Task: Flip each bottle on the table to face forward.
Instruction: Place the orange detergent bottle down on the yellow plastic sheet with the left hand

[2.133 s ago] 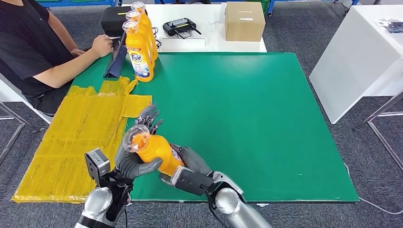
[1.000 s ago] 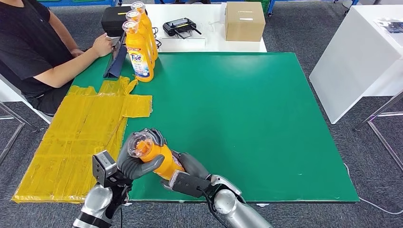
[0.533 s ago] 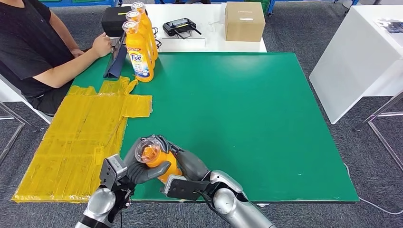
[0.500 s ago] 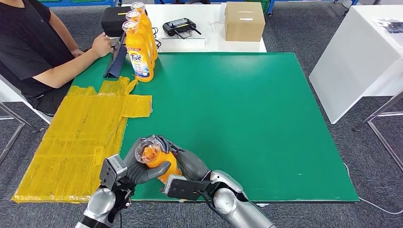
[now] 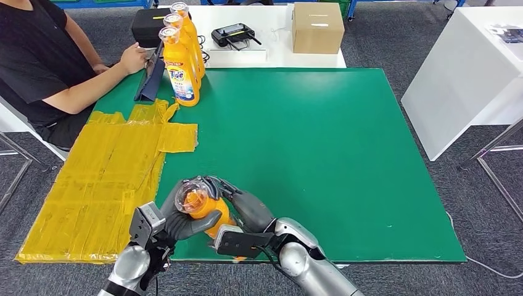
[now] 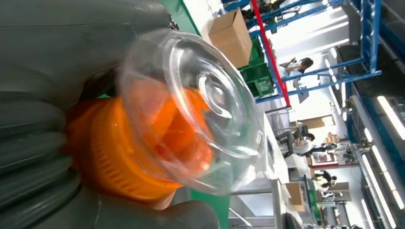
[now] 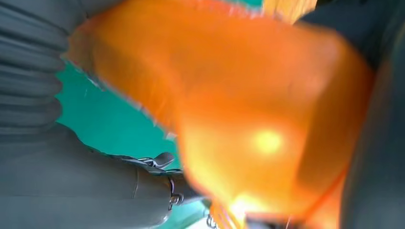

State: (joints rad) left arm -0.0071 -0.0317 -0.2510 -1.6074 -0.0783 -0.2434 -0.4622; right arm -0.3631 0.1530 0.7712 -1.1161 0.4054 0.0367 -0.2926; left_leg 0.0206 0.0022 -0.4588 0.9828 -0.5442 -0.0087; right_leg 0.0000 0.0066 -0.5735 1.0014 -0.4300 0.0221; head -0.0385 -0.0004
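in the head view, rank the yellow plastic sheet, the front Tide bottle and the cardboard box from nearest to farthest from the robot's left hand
From the left hand:
1. Yellow plastic sheet, just to its left.
2. Front Tide bottle, standing at the green table's far left.
3. Cardboard box, on the white table beyond.

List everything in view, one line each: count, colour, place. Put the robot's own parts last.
held bottle: one, orange with a clear cap, tilted at the near edge of the mat, between both hands.
standing bottles: three, orange, in a row at the mat's far left corner; the front one shows a Tide label.
green mat: one, covering the table.
yellow sheet: one, crumpled, along the mat's left side.
cardboard box: one, brown, on the white table behind.
black controller: one, on the white table.
black case: one, behind the bottles.
person: one, black shirt, seated at far left.
left hand: grey, grips the bottle's neck.
right hand: grey, holds the bottle's body.
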